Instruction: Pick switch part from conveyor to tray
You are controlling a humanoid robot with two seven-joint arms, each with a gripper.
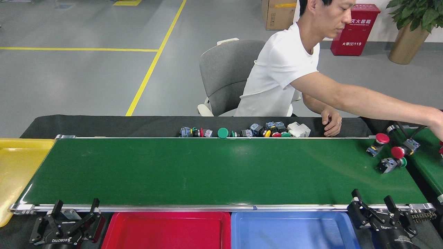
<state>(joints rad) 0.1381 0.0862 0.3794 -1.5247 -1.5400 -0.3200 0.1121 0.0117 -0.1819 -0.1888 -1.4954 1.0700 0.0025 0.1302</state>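
Left gripper [75, 206]: at the bottom left, just in front of the near rail of the conveyor [214, 169]. Its fingers [59, 206] are spread wide and hold nothing. Right gripper [372, 202]: at the bottom right, at the same rail, fingers [355, 195] likewise spread and empty.

Between the two grippers, below the near rail, a red tray [166, 230] and a blue tray [294, 230] sit side by side, touching. A yellow tray [17, 166] lies off the left end of the belt.

The belt is bare along nearly its whole length, giving open room from the left roller to near the right end. Three switch parts lie at the far right end: a red-capped part [378, 142] near the far rail, a second red-capped part [402, 150] at the right edge, and a green-capped part [390, 164] nearer the robot, all close together. The nearest of them is beyond and slightly right of the right gripper, apart from it.

A narrower belt [427, 162] adjoins at the right. A person's arm [363, 102] reaches over it; that hand is cut off by the view's edge. The other hand [331, 121] rests on the black surface [104, 125] behind the far rail, beside a row of loose switch parts [245, 131].
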